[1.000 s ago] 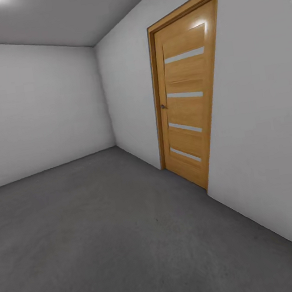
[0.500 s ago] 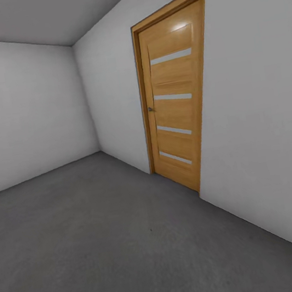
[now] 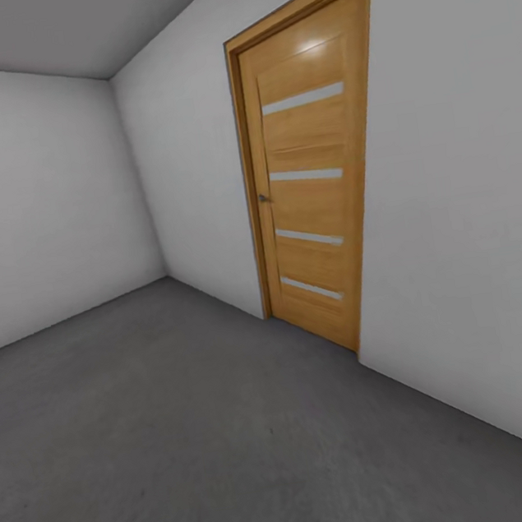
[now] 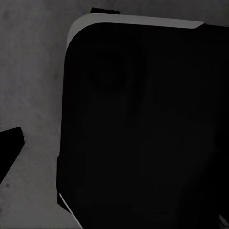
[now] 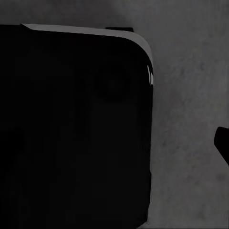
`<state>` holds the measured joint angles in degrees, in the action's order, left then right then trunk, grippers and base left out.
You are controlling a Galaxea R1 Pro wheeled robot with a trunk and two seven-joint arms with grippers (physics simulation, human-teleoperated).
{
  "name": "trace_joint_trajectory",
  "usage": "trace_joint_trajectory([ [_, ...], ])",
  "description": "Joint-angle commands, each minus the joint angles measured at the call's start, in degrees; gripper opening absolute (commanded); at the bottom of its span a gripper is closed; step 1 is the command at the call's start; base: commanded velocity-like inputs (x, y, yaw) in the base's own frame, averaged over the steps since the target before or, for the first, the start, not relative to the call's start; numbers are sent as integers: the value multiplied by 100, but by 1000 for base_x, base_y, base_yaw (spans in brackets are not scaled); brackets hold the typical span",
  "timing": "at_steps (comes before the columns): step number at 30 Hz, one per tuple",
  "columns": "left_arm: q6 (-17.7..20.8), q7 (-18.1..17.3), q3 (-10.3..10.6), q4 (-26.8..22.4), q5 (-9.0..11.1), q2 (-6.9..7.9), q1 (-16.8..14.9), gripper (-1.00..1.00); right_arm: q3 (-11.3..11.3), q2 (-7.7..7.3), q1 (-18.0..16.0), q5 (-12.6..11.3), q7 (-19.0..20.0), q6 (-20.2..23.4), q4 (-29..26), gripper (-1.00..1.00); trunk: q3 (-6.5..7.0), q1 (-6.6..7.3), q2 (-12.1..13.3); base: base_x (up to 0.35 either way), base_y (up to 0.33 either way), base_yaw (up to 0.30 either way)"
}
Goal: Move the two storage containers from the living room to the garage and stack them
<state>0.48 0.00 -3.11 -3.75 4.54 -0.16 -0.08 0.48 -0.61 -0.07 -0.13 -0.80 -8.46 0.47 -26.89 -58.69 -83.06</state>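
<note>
Both orange-red storage containers are out of view. The head view looks into a bare room with white walls and a dark grey matte floor [image 3: 194, 436]. In the left wrist view one dark fingertip [image 4: 9, 149] pokes in over the grey floor [image 4: 33, 86], beside a big black rounded part of the robot's body [image 4: 143, 129]. The right wrist view has the same black body [image 5: 71, 129] and a dark fingertip [image 5: 223, 143] at the frame's edge over the floor [image 5: 186, 119]. Neither wrist view lets me judge how the jaws stand.
A tall wooden door [image 3: 308, 180] with pale horizontal strips and a small handle [image 3: 263, 198] stands shut in the right-hand white wall [image 3: 471, 223]. A second white wall [image 3: 38, 209] closes the room at the back left, meeting the first in a corner.
The whole head picture has shifted: the door and the room corner sit further left and a little larger than a second ago, so the camera has moved. Nothing in the room itself has changed.
</note>
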Motion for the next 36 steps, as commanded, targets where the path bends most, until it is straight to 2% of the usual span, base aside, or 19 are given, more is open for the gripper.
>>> trace_joint_trajectory([
  [1,5,0,-27,-3,47,-2,-1,100,5,0,-2,0,-8,-25,5,100,-4,-3,-2,308,161,-3],
  [24,8,7,-32,4,48,-2,-1,100,14,2,-2,4,-8,-49,5,100,-4,-3,-2,316,127,0],
  [31,21,24,-32,6,52,-2,-1,100,6,5,-2,4,-8,-50,5,100,-4,-3,-2,323,33,-9],
  [36,21,26,-32,6,49,-2,-1,100,5,8,-2,-2,-8,-50,5,100,-4,-3,-2,325,2,-162],
])
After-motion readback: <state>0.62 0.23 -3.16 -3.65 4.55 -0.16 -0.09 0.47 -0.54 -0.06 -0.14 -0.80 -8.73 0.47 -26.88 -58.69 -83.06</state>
